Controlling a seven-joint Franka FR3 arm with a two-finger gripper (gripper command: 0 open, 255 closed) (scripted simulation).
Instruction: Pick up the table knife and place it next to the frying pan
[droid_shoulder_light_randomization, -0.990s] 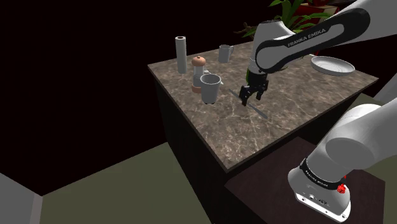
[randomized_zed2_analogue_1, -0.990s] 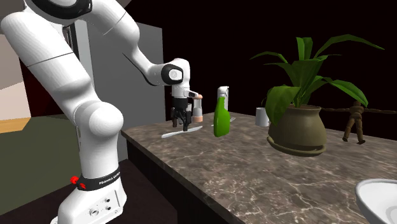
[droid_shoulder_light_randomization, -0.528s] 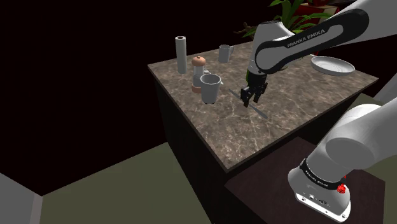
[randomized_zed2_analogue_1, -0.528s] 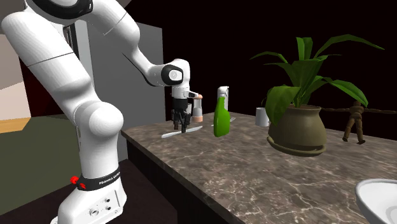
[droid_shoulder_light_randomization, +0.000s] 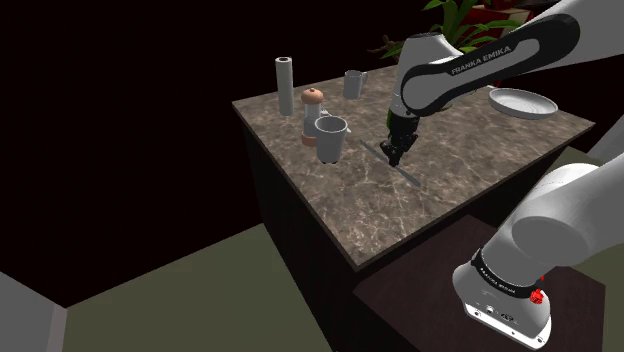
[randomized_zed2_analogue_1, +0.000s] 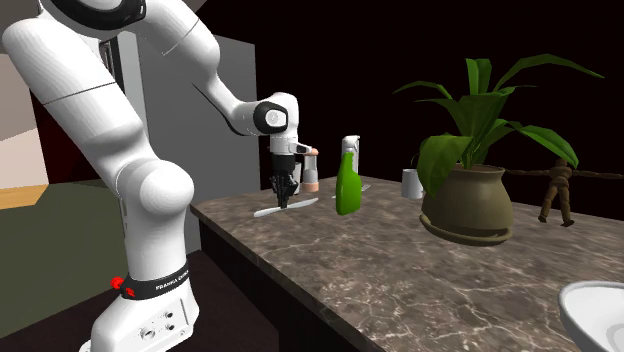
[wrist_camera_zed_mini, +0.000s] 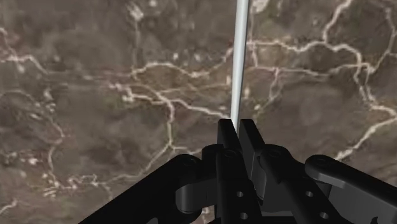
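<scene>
Here the hand (wrist_camera_zed_mini: 236, 129) grips a slim, straight, pale grey table knife (wrist_camera_zed_mini: 240, 51) lying flat on the veined counter (wrist_camera_zed_mini: 95, 95).

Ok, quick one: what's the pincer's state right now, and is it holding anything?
Pincer: closed on the table knife, which is clasped between its two fingers.

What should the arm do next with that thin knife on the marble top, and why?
Probably lift straight up a little. The tool is shut on the knife, which lies flat on the marble counter, so raising it should clear the surface before any sideways carry.
</scene>
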